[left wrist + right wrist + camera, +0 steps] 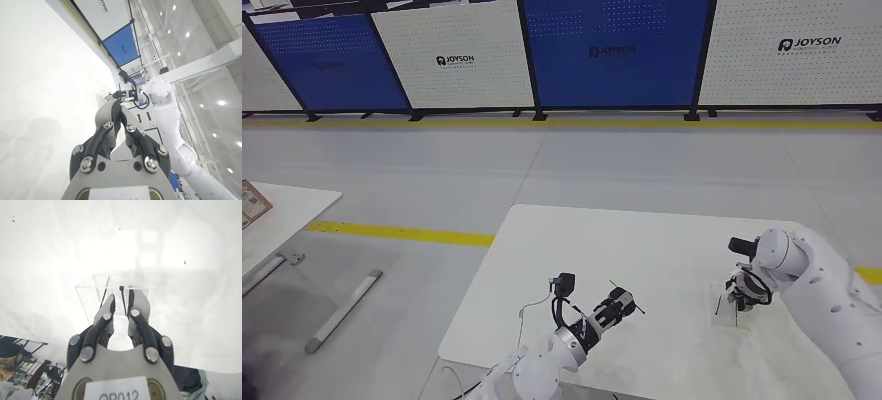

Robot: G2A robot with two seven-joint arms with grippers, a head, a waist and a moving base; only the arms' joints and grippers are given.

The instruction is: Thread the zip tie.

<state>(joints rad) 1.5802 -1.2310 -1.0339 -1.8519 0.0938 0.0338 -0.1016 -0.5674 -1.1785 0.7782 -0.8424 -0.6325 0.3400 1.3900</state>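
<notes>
My left gripper hovers over the white table near its front edge, shut on a thin black zip tie that sticks out past both sides of its fingers. The left wrist view shows that strap rising from the closed fingertips. At the right of the table, a small clear acrylic stand holds a second black zip tie, its head uppermost. My right gripper is open, one finger on either side of that tie. Another thin black strip slants beside it.
The clear stand sits near the table's right side, just beside my right gripper. A second white table stands off to the left across bare floor. Blue and white panels line the back.
</notes>
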